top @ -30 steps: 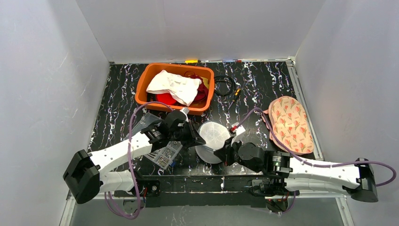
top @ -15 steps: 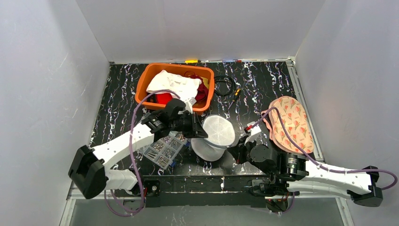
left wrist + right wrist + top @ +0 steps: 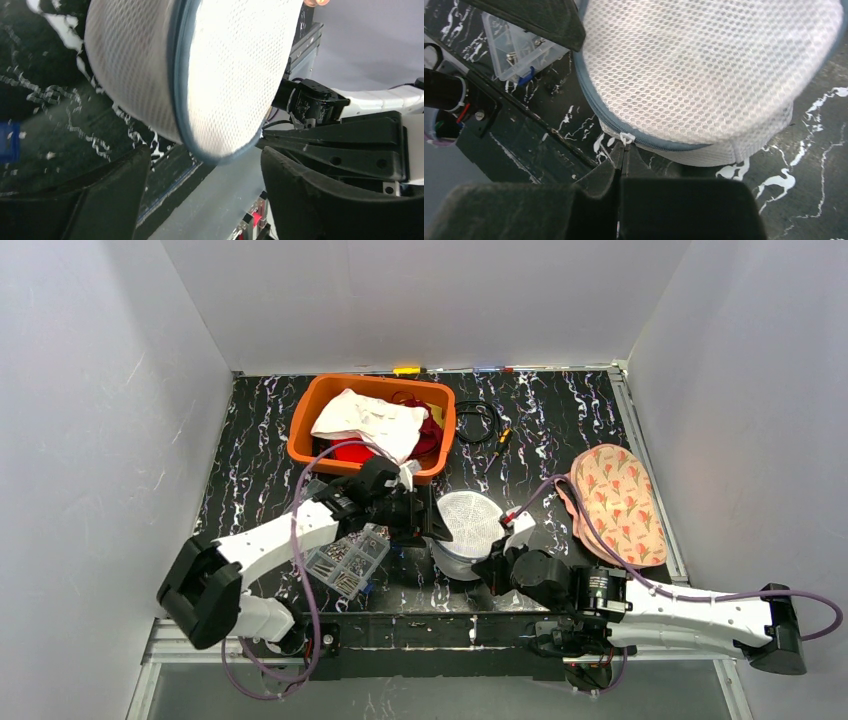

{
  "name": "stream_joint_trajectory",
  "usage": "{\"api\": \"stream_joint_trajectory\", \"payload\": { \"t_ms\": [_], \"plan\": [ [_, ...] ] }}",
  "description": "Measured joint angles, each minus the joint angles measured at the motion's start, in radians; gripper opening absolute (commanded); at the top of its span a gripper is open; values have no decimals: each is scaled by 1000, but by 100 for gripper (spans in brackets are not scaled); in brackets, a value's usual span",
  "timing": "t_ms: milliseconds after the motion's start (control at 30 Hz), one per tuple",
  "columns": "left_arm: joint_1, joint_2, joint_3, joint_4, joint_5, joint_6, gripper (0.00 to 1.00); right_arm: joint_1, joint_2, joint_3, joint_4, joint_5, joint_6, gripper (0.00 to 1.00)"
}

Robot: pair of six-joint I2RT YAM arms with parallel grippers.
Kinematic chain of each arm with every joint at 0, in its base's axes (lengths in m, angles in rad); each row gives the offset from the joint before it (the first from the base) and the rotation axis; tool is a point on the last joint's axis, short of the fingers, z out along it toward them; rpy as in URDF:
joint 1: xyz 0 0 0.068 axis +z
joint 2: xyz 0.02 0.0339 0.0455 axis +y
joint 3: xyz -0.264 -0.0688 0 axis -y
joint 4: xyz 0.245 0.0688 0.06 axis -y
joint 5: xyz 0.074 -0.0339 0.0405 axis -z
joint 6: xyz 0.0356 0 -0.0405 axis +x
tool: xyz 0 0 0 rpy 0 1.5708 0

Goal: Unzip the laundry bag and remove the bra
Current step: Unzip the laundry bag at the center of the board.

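At 9 o'clock of the laundry bag (image 3: 468, 522), which lies between our grippers, our left gripper (image 3: 428, 520) hovers with fingers (image 3: 115, 200) spread beside the rim, probably to steady it, while at 5 o'clock our right gripper (image 3: 622, 152), pressed together, pinches the zipper pull (image 3: 625, 137) to draw it open.

A black, white-veined worktop (image 3: 560, 420) carries an orange tub (image 3: 299, 438) at far left, a coiled black cable (image 3: 470, 412) beside it, a floral fabric piece (image 3: 615, 502) right, and a clear parts box (image 3: 345, 562) and mesh laundry bag (image 3: 470, 522) nearer.
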Motion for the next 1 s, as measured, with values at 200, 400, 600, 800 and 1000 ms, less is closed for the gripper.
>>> {"api": "stream_joint_trajectory", "payload": {
  "t_ms": [200, 400, 600, 800, 1000],
  "plan": [
    [1, -187, 0, -162, -98, -7, 91, 0, 35, 3, 74, -31, -1, 1],
    [-5, -352, -173, -95, -114, -152, 93, 0, 124, 35, 146, -72, -10, 1],
    [-15, -296, -158, -85, -125, -199, 86, 0, 175, 75, 180, -98, -28, 1],
    [-17, -185, -56, -60, -143, -202, 73, 0, 151, 77, 184, -107, -24, 1],
    [-21, -90, -19, -24, -144, -217, 66, 0, 119, 77, 177, -112, -16, 1]
  ]
}}
